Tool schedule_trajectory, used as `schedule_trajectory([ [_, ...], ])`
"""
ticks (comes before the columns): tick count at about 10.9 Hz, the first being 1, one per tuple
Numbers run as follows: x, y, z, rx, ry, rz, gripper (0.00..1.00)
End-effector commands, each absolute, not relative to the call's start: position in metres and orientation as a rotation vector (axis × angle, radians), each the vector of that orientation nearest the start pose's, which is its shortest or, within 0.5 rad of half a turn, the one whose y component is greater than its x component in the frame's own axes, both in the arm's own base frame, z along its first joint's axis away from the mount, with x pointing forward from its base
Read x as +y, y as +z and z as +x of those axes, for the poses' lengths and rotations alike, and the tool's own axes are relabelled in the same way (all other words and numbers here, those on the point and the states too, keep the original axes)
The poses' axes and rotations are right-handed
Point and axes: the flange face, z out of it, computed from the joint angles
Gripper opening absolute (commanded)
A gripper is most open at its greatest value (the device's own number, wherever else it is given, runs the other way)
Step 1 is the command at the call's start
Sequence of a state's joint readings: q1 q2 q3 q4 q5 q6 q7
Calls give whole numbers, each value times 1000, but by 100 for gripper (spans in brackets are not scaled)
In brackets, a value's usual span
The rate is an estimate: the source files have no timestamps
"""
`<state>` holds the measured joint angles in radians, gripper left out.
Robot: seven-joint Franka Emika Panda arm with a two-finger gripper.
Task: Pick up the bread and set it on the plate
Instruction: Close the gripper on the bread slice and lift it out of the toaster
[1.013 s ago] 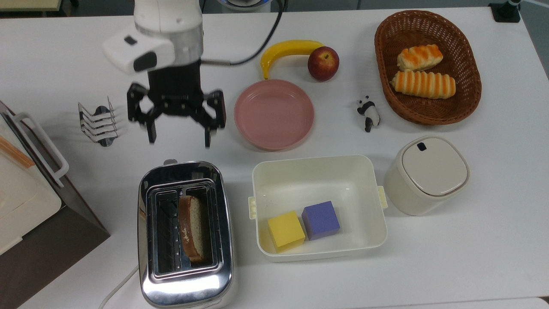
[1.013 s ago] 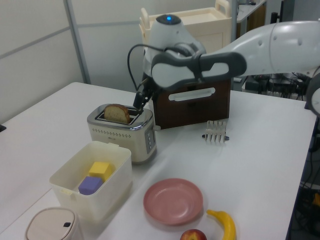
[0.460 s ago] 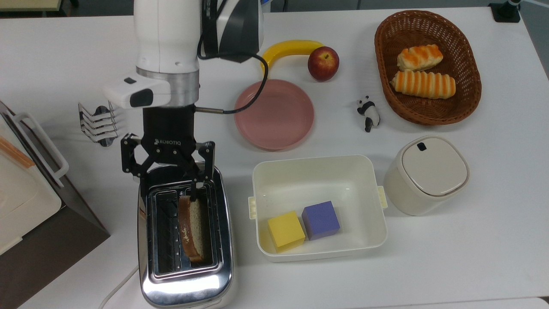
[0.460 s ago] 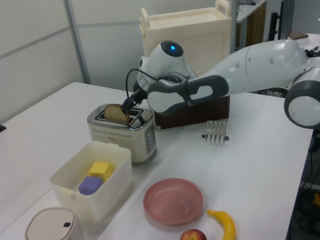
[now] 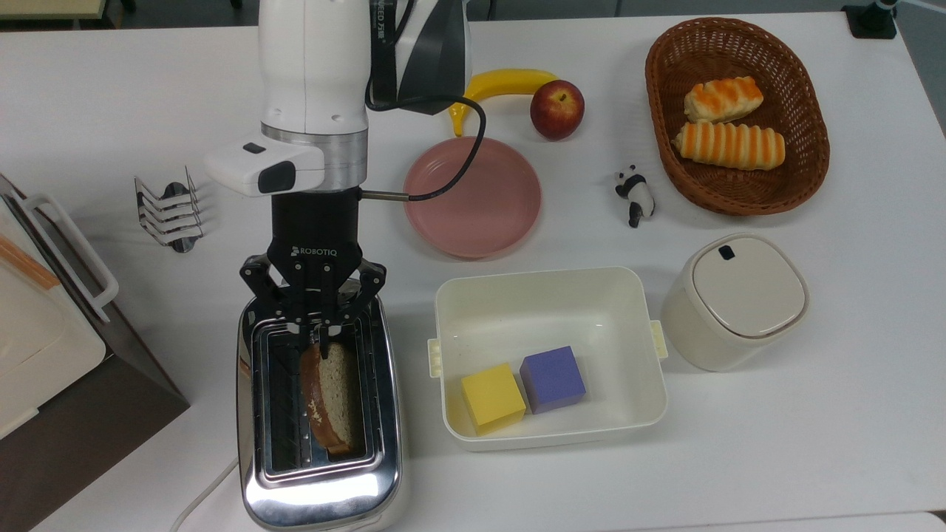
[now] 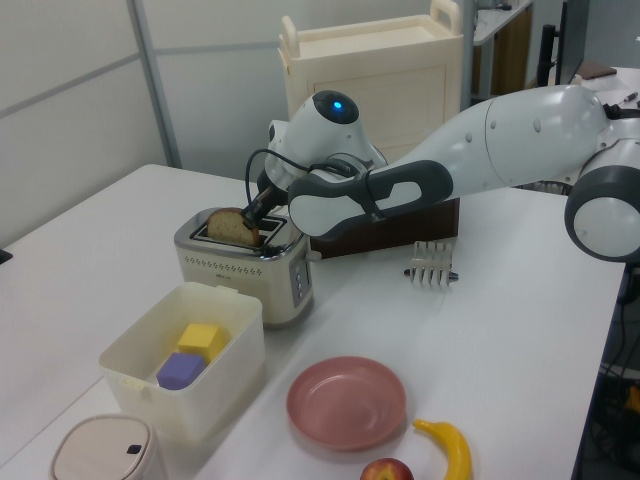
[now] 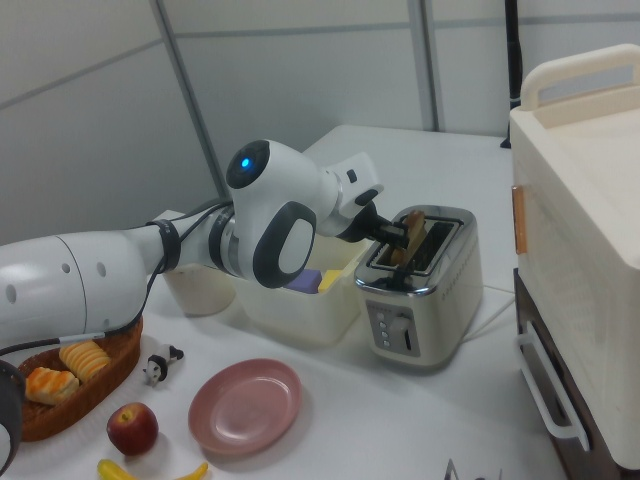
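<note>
The bread [image 5: 330, 399] stands on edge in the right-hand slot of a shiny toaster [image 5: 318, 484] at the top view's lower left, leaning slightly. My gripper [image 5: 319, 334] reaches down onto the slice's near end, its fingers drawn close together and pinching the crust. In the left view the gripper [image 6: 256, 213] meets the bread [image 6: 230, 228] above the toaster [image 6: 247, 272]. The right view has the gripper [image 7: 393, 234] at the bread [image 7: 413, 236]. The pink plate [image 5: 473, 198] lies bare on the table to the gripper's upper right in the top view, also the plate [image 6: 347, 402] and the plate [image 7: 245, 406].
A white tub [image 5: 548, 295] with a yellow and a purple cube sits right of the toaster. A lidded canister [image 5: 735, 299], a basket of striped rolls [image 5: 735, 114], a banana [image 5: 502, 83], an apple [image 5: 556, 108] and a panda figure [image 5: 634, 194] surround the plate. A toast rack [image 5: 170, 210] and a cabinet [image 5: 44, 347] stand left.
The gripper came down from beside the toast rack to the toaster, narrowed its fingers and closed on the bread's end. The slice has tipped slightly toward the top view's left.
</note>
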<state>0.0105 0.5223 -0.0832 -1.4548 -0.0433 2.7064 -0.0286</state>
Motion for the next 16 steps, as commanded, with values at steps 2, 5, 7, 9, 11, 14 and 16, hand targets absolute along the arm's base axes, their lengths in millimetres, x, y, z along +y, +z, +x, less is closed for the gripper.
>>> schedule_trajectory([
  [2, -43, 497, 741, 140, -1205, -2977, 0],
  [5, -48, 533, 729, 275, -1220, -2926, 0],
  [7, -53, 556, 717, 333, -1145, -2919, 0],
  [9, -55, 575, 706, 398, -1076, -2873, 0],
  [11, -60, 586, 701, 431, -1063, -2845, 0],
  [14, -59, 603, 691, 424, -1045, -2850, 0],
  [16, -53, 610, 678, 399, -912, -2893, 0],
])
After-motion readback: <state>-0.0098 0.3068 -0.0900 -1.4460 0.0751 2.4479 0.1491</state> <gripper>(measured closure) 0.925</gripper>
